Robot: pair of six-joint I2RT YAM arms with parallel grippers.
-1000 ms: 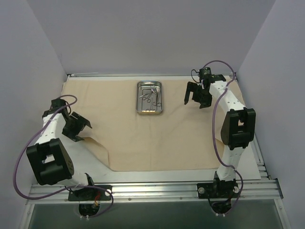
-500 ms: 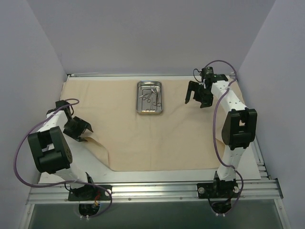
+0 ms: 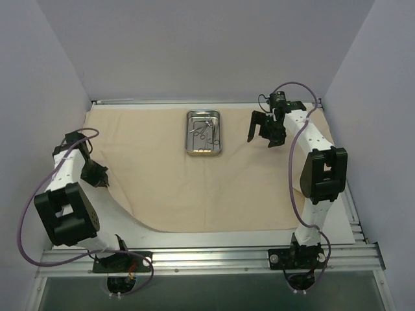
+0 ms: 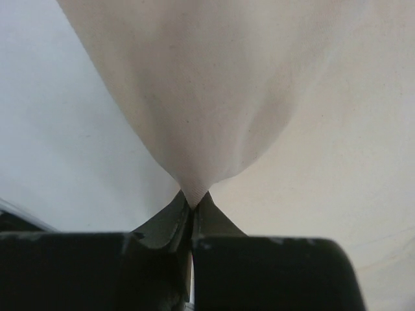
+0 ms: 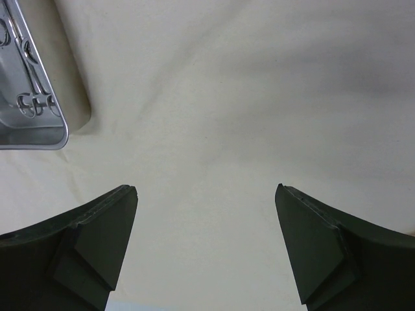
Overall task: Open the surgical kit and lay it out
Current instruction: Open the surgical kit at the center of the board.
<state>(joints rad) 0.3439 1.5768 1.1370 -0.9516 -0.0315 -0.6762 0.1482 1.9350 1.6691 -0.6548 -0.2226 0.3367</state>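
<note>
At the counter (image 3: 246,238)'s left edge: wrapping cloth (image 3: 194,188) pinched.
We note left gripper (image 4: 192,204) jaws clamped on it; right gripper (image 5: 204,194) jaws wide, empty.

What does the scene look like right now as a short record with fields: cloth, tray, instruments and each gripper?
cloth: beige wrapping cloth spread out, its near-left corner pinched up
tray: steel tray standing on the cloth, far centre
instruments: ring-handled forceps lying in the tray, count unclear
left gripper: shut on the cloth's corner
right gripper: open, above bare cloth to the right of the tray in the top view, holding nothing
</note>
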